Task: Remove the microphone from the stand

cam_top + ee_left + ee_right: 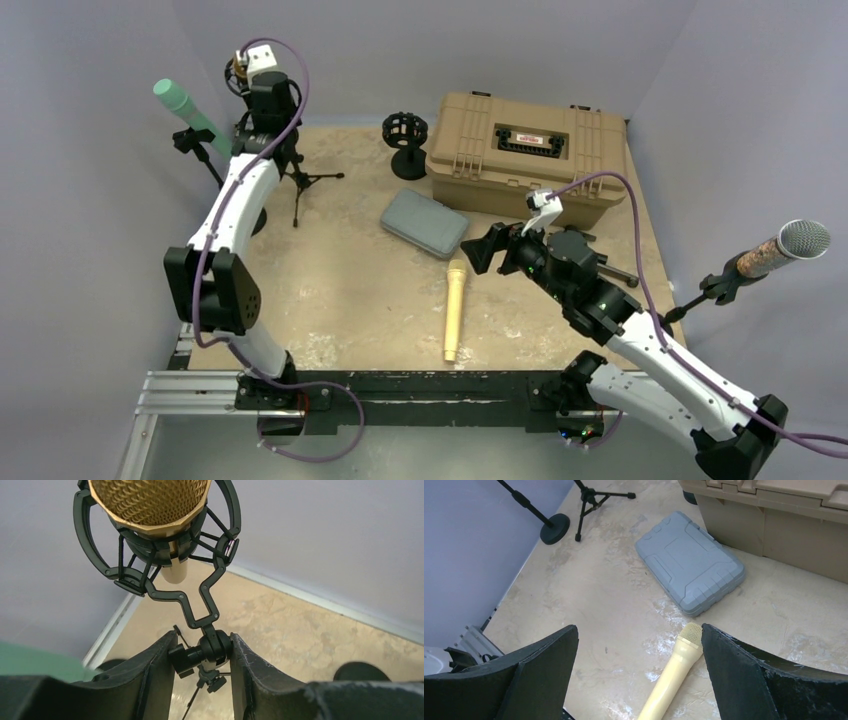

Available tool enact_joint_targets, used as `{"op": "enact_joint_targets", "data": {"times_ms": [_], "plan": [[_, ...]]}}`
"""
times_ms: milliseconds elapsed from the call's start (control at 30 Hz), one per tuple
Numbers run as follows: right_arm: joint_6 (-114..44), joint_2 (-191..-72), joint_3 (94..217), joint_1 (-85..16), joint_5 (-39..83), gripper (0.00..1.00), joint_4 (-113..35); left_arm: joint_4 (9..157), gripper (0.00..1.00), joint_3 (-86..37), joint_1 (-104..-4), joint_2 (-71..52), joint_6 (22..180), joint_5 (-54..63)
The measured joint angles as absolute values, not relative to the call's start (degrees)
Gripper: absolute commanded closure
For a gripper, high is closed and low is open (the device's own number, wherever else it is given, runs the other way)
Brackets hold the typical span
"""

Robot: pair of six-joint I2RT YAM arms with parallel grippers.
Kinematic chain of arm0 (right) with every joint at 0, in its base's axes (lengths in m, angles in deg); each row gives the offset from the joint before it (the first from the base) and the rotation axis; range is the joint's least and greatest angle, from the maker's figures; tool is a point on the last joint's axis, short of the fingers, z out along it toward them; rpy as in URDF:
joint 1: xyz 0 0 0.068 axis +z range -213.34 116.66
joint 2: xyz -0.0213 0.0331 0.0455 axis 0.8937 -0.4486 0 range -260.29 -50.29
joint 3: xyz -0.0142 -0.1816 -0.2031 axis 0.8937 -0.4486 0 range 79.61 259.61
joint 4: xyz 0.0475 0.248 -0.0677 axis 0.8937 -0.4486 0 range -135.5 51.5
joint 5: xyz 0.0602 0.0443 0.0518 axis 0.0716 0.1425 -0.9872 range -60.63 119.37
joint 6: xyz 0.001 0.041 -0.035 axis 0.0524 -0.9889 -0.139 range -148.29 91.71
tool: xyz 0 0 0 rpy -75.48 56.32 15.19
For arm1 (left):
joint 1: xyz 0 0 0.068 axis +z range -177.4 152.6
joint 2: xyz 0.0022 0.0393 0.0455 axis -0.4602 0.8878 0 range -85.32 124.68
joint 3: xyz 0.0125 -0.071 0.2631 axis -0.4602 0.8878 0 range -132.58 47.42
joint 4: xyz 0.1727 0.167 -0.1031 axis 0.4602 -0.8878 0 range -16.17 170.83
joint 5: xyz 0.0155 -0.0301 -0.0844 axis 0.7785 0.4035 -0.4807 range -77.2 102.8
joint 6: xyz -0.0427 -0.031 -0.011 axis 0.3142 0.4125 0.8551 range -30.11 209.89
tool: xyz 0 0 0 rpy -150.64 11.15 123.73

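Both L gripper (201, 647) jaws touch stand (215, 649) joint.

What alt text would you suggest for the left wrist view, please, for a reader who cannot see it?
A gold-mesh microphone sits in a black shock mount at the top of the frame, and below it the left gripper is closed on the mount's swivel joint. Behind lie the beige table and a grey wall.
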State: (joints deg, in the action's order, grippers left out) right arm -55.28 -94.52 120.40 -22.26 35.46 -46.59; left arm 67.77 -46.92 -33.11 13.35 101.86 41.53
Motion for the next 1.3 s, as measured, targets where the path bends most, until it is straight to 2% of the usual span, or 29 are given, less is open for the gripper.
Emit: {"op": "enact_joint_targets", "data": {"times_ms": [467,967,1067,1200,1300], "plan": [[-55.7,-93.6,119.4,-22.3,33.6,0.10,-45.8,57.3,1.00,-28.3,-36.9,-10.0,107.5,35.3],[-55.7,-92.8,119.4,-22.3,31.4,0.10,-45.5,47.0,1.00,-18.4,-39.5,-29.1,109.5,16.9],[-55.8,-92.7,119.4,-22.3,31.3,0.10,-45.4,45.9,0.89,-18.1,-39.9,-30.0,109.9,14.4],[-55.7,-94.6,119.7,-22.3,31.3,0.11,-44.9,44.8,0.58,-17.7,-39.9,-31.3,109.9,11.8],[-55.6,-97.0,120.7,-22.3,31.3,0.12,-44.9,43.8,0.44,-17.7,-39.9,-31.5,109.9,10.2]]}}
